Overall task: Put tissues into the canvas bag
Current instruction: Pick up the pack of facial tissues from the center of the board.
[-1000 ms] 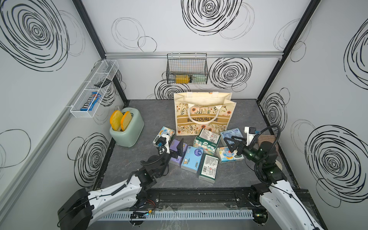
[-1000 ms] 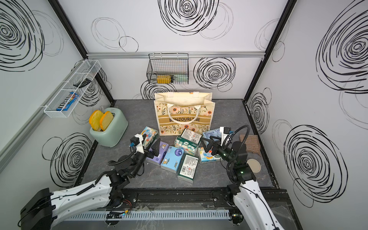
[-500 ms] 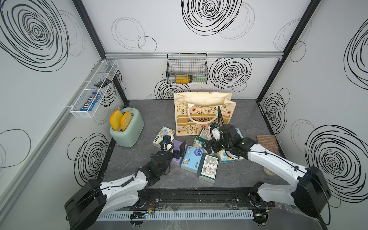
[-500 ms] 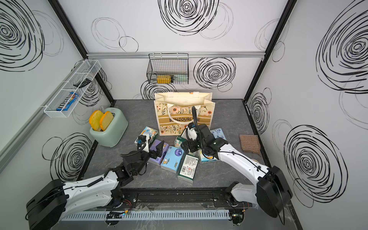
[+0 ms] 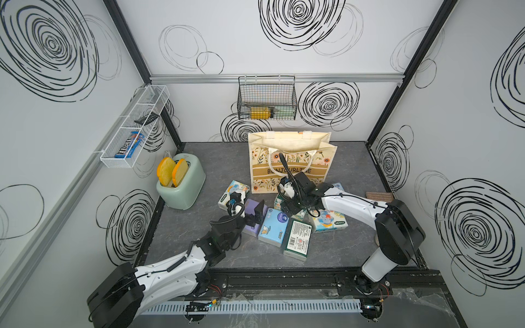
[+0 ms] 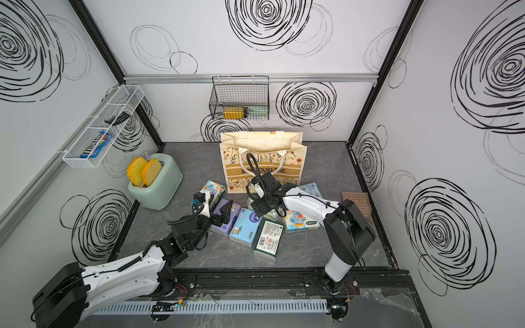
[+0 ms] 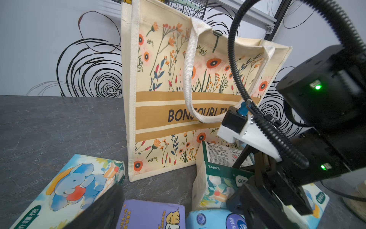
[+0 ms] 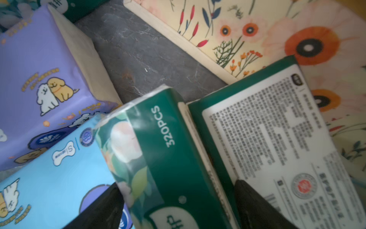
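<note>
Since a second earlier the right arm had swung in from beside the striped cloth (image 5: 379, 196) to the foot of the canvas bag (image 5: 264, 173), and the left arm had barely moved. White walls (image 5: 199, 28) scrawled with black swirls enclosed a grey marbled table (image 5: 216, 167). One bag stood upright toward the table's back. One mint toaster (image 5: 184, 187) holding two slices sat to its left, and one black wire basket (image 5: 267, 99) hung on the wall behind it. Eight tissue packs (image 5: 272, 231) lay on the table around the bag's front foot: two elephant-printed, two light blue, three green, one purple. The right gripper (image 8: 177, 182) had its fingers (image 8: 255, 206) spread wide astride a green pack (image 8: 158, 148) just before the bag; whether they touched it was unclear. The left gripper (image 5: 254, 216) hung spread and empty over the purple pack (image 7: 150, 216).
</note>
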Robot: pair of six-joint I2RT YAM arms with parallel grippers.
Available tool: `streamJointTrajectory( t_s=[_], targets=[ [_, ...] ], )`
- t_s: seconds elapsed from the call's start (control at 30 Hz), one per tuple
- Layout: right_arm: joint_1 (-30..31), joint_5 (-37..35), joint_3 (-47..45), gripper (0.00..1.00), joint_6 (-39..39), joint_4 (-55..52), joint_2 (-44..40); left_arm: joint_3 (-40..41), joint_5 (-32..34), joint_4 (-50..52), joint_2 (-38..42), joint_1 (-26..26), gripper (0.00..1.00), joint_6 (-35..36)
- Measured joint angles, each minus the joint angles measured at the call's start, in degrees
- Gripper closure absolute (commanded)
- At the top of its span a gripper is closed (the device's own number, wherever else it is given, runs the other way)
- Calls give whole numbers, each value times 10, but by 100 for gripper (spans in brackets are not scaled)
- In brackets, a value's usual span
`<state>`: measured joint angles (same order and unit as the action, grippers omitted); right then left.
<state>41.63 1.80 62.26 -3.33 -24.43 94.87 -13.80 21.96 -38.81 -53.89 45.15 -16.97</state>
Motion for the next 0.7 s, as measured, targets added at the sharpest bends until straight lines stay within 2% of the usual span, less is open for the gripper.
streamJointTrajectory(
  t_s=[0.2, 0.4, 0.47, 0.7],
  targets=[
    [18, -16, 0, 10, -5, -11, 1, 0, 0, 2, -21, -1, 4, 0],
    [21, -38, -3, 27, -27, -10, 0, 0, -3, 2, -31, -3, 4, -3],
    [21, -41, -7, 30, -32, -9, -3, 0, -4, 2, -32, -3, 4, -3],
    [22, -17, -26, 26, -28, -6, -19, -1, -5, 4, -33, -3, 4, -5]
  ],
)
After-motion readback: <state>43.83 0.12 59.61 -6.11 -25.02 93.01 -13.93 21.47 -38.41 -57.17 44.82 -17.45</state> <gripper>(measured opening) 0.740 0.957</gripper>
